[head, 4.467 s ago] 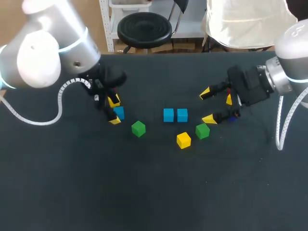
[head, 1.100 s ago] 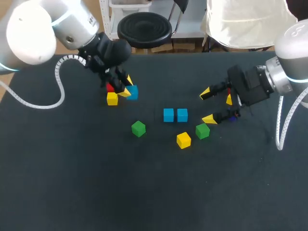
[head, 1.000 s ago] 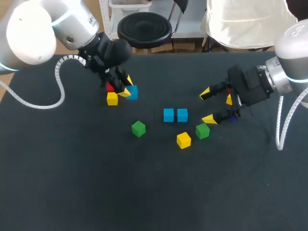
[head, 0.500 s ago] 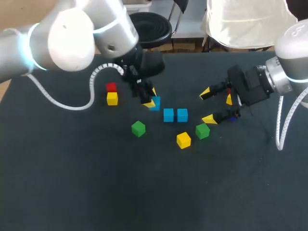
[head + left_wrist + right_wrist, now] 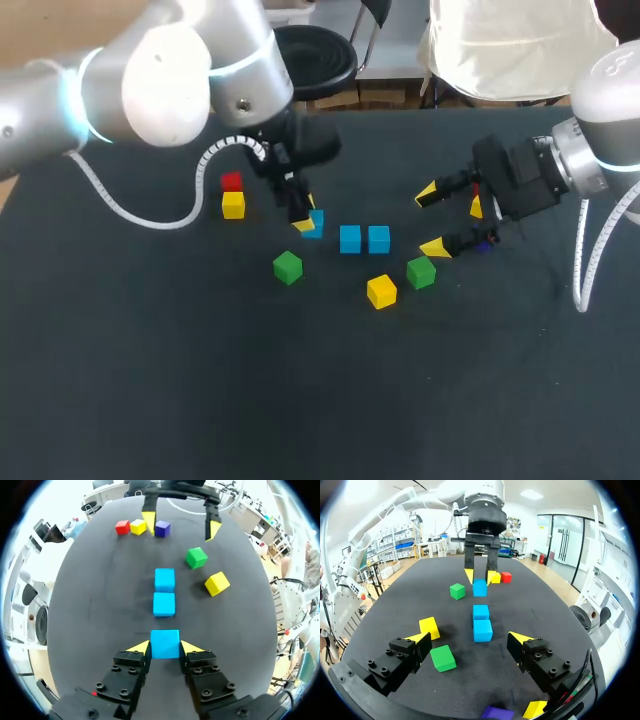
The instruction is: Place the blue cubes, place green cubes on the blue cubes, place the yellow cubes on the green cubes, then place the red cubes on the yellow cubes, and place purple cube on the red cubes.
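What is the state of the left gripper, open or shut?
The left gripper is shut on the blue cube: both fingers touch its opposite sides.

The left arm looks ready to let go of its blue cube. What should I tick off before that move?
1. Grip of left claw on held blue cube: ok, a finger on each side.
2. Held cube in line with near blue cube and far blue cube: ok.
3. Held cube apart from the near one: ok, a gap shows.
4. Held cube resting on the table: no, it is above the table.
5. State of right claw: ok, open and away from the row.
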`<state>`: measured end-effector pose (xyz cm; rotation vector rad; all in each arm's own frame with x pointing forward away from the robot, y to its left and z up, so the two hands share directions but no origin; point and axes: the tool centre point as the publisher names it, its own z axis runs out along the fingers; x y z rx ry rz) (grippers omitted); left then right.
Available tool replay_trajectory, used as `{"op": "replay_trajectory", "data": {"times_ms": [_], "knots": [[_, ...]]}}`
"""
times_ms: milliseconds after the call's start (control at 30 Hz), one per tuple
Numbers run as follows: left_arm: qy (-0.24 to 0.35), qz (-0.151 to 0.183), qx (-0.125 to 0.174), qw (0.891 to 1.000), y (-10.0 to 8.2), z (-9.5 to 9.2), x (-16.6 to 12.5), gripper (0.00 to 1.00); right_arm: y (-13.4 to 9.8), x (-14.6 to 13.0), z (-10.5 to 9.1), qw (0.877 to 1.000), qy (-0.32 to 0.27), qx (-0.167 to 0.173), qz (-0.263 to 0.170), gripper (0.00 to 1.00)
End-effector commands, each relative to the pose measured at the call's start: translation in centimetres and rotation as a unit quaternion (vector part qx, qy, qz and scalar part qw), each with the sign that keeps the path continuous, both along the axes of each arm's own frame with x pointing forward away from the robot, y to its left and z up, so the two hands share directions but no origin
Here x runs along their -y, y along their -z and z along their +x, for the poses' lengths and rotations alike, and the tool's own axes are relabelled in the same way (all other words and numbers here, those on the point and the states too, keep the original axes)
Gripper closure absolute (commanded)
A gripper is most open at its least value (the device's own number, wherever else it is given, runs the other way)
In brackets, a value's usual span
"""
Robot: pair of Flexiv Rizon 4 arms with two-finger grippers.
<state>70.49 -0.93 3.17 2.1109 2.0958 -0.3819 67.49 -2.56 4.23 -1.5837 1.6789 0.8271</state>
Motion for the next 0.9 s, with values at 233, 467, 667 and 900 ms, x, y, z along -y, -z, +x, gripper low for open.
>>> {"op": "replay_trajectory", "data": {"times_ms": [233, 467, 667, 900], "knots": [[-0.003, -0.008, -0.010, 1.000, 1.22, 0.46, -0.59, 1.00, 0.02, 0.04, -0.03, 1.000, 0.000, 0.001, 0.001, 0.00], [-0.003, -0.008, -0.010, 1.000, 1.22, 0.46, -0.59, 1.00, 0.02, 0.04, -0.03, 1.000, 0.000, 0.001, 0.001, 0.00], [-0.003, -0.008, -0.010, 1.000, 1.22, 0.46, -0.59, 1.00, 0.02, 0.04, -0.03, 1.000, 0.000, 0.001, 0.001, 0.00], [-0.001, -0.021, -0.010, 1.000, 1.23, 0.91, -0.30, 1.00, 0.02, 0.04, -0.03, 1.000, 0.000, 0.001, 0.001, 0.00]]}}
